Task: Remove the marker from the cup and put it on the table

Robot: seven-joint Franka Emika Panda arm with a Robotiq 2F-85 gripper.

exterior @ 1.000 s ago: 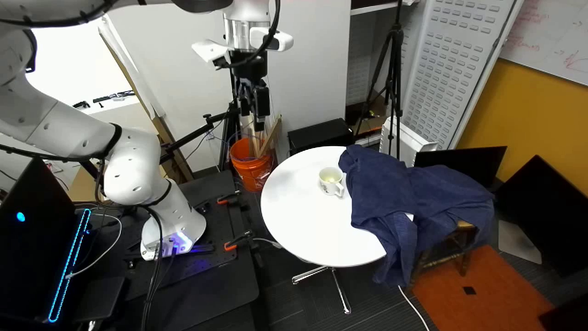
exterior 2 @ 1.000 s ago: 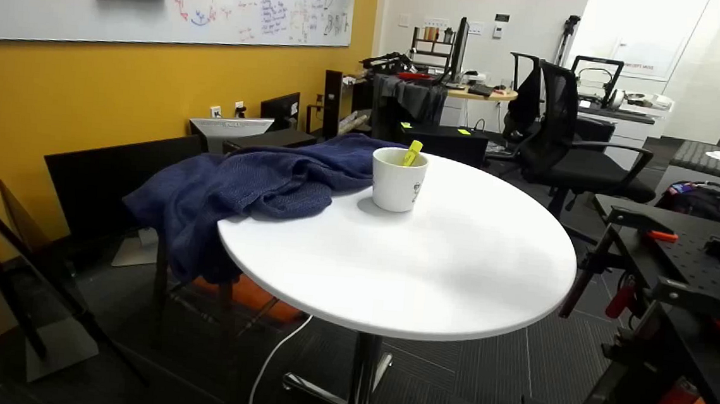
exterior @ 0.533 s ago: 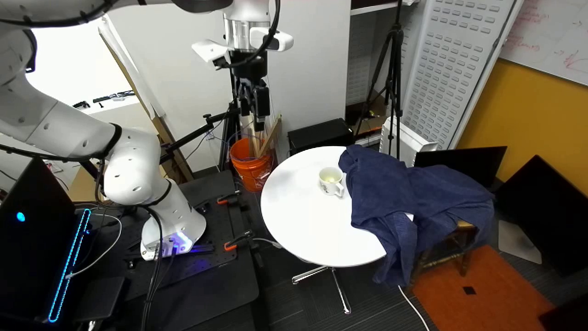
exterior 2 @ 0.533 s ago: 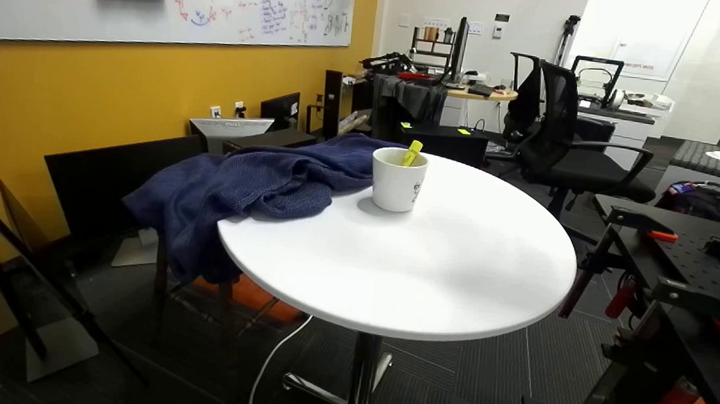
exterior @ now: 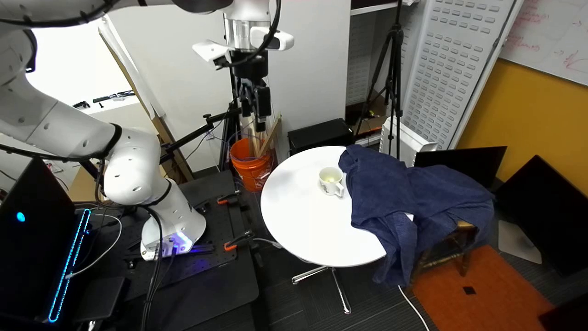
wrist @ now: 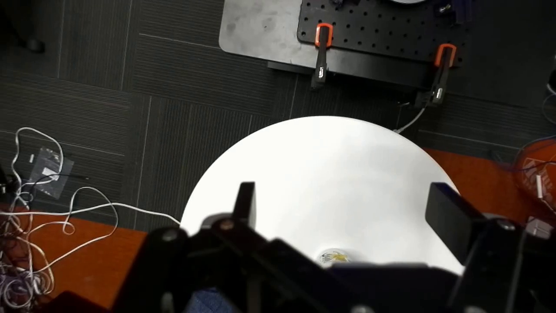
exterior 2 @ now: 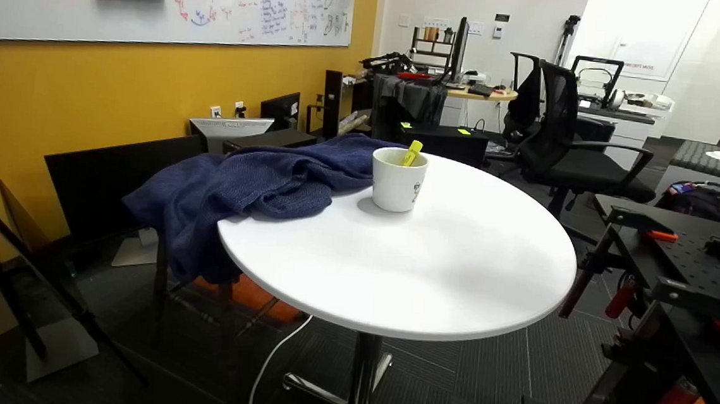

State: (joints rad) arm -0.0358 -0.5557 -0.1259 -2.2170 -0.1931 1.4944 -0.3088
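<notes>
The yellow marker (exterior 2: 413, 154) leans in the white cup (exterior 2: 395, 182), its top end sticking out above the rim in an exterior view. The cup (exterior: 329, 187) stands upright on the round white table (exterior: 303, 220), close to the blue cloth; only a yellowish patch shows inside it there. My gripper (exterior: 255, 115) hangs high, on the robot's side of the cup and well apart from it. In the wrist view the gripper (wrist: 347, 206) is open with nothing between its fingers. A small part of the cup (wrist: 325, 256) shows there; the gripper's body hides the rest.
A dark blue cloth (exterior: 390, 193) covers one side of the table and hangs over a chair. An orange bucket (exterior: 251, 165) stands on the floor beside the table. Clamps (wrist: 321, 61) sit on the robot's black bench edge. A black tripod (exterior: 393, 69) stands behind.
My gripper has shifted very slightly to the right in an exterior view. The cup, marker and cloth have not moved.
</notes>
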